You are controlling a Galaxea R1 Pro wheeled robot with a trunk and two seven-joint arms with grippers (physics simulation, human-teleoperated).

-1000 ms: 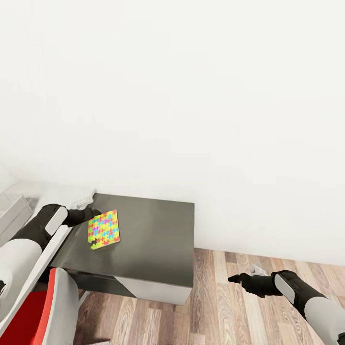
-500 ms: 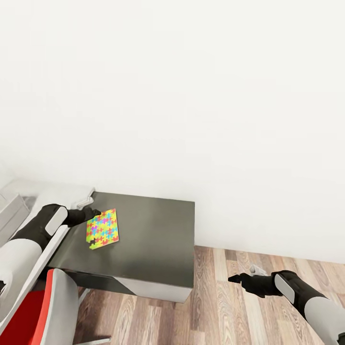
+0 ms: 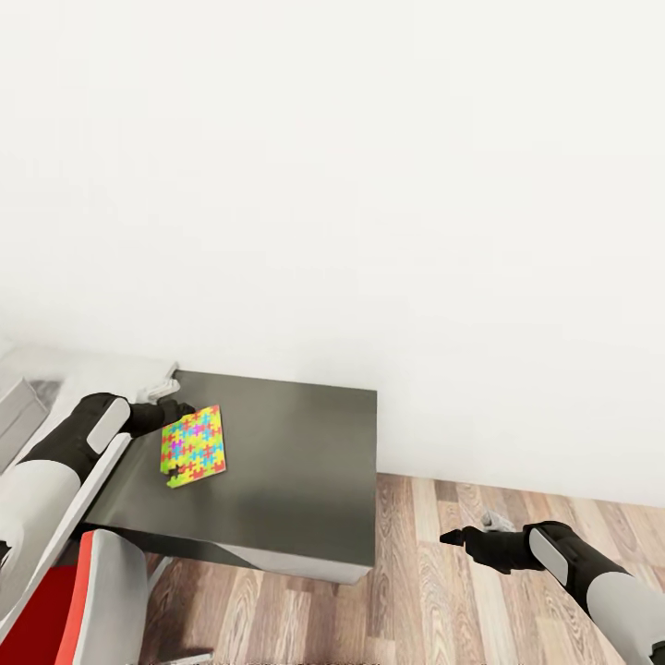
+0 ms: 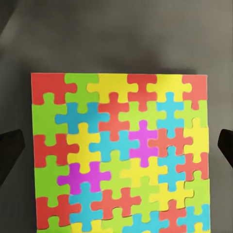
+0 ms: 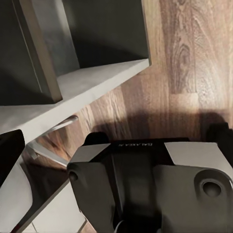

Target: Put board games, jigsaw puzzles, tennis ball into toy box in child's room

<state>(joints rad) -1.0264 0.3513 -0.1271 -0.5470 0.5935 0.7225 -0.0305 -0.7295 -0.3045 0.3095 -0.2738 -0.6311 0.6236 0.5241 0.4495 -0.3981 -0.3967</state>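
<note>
One jigsaw puzzle (image 3: pixel 192 445), a flat sheet of yellow, green, red and blue pieces, lies on the left part of the dark grey table (image 3: pixel 296 462). My left gripper (image 3: pixel 180 407) hovers at the puzzle's far left corner. In the left wrist view the puzzle (image 4: pixel 119 155) spans the space between the two dark fingertips (image 4: pixel 9 155), which stand wide apart and open. My right gripper (image 3: pixel 449 536) hangs open over the wood floor, right of the table, holding nothing.
A red and grey chair (image 3: pixel 65 600) stands at the table's front left. A light grey object (image 3: pixel 11 406) is cut off at the left edge. White wall (image 3: pixel 369 185) rises behind the table. Wood-plank floor (image 3: pixel 443 610) lies right of it. My own base (image 5: pixel 145 184) shows below the right gripper.
The whole picture has shifted a little: table, puzzle and chair sit slightly further left, so the camera moved. Both arms hold the same pose.
</note>
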